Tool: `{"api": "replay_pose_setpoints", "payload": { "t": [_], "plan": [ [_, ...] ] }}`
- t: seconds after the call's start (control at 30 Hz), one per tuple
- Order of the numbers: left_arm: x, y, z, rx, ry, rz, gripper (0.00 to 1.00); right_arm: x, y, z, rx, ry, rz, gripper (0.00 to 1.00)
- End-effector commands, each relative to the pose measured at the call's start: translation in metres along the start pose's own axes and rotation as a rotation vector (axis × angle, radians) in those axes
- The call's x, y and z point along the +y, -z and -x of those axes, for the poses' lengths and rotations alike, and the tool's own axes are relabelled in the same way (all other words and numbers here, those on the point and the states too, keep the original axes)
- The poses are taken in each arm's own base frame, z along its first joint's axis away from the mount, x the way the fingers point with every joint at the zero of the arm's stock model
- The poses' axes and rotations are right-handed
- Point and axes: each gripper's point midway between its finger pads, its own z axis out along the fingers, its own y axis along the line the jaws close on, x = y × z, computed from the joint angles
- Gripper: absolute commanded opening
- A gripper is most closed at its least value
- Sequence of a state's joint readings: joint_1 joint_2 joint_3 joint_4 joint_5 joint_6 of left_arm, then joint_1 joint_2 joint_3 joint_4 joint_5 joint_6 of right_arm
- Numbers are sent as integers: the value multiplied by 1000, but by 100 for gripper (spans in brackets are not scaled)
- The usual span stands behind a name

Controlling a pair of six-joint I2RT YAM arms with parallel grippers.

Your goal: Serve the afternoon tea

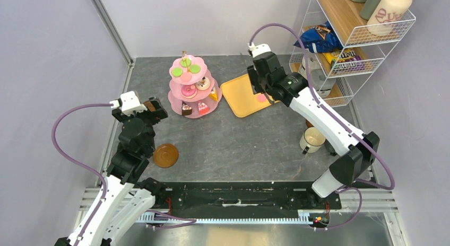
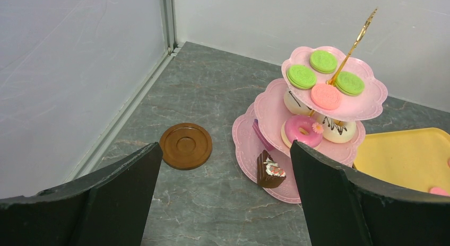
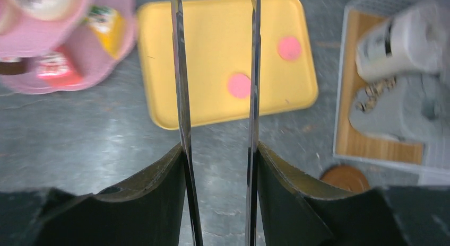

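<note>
The pink three-tier stand (image 1: 188,87) holds green and pink macarons on top, donuts in the middle and cake wedges at the bottom; it also shows in the left wrist view (image 2: 313,124). My left gripper (image 1: 154,109) (image 2: 225,150) is open and empty, left of the stand, over a brown saucer (image 2: 185,145). My right gripper (image 1: 256,81) (image 3: 218,148) is shut on thin metal tongs (image 3: 180,87) above the yellow tray (image 1: 239,97) (image 3: 212,113). Two pink macarons (image 3: 239,85) (image 3: 289,47) lie on the tray. A cream mug (image 1: 313,140) stands at the right.
Another saucer (image 1: 165,155) lies by the rack. The white wire rack (image 1: 366,34) at the right holds a blue bag (image 1: 318,39), a yellow packet (image 1: 342,58), a cream bottle (image 1: 390,12) and two mugs (image 3: 395,42) (image 3: 403,108).
</note>
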State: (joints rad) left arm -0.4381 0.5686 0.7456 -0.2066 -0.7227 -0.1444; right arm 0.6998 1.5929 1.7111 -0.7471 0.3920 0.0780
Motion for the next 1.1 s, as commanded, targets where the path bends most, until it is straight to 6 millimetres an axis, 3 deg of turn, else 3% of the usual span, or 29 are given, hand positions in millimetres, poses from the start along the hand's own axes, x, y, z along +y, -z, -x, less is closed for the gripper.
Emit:
{"api": "replay_pose_setpoints", "payload": {
  "t": [0.0, 0.2, 0.43, 0.67, 0.9, 1.07],
  "plan": [
    [-4, -1, 9, -34, 59, -10, 99, -28, -23, -23, 22, -120, -75, 55],
    [-4, -2, 8, -31, 55, -10, 99, -28, -73, -59, 101, -183, -88, 55],
    [-5, -2, 7, -28, 53, -12, 99, -10, -126, -71, 93, -228, -75, 55],
    [-6, -2, 7, -28, 54, -15, 99, 2, -171, -99, 152, -241, -90, 55],
    [-6, -3, 7, -27, 53, -17, 99, 13, -191, -125, 208, -243, -62, 58],
    [-7, -2, 7, -27, 54, -20, 99, 13, -190, -132, 228, -238, -53, 63]
  ]
}}
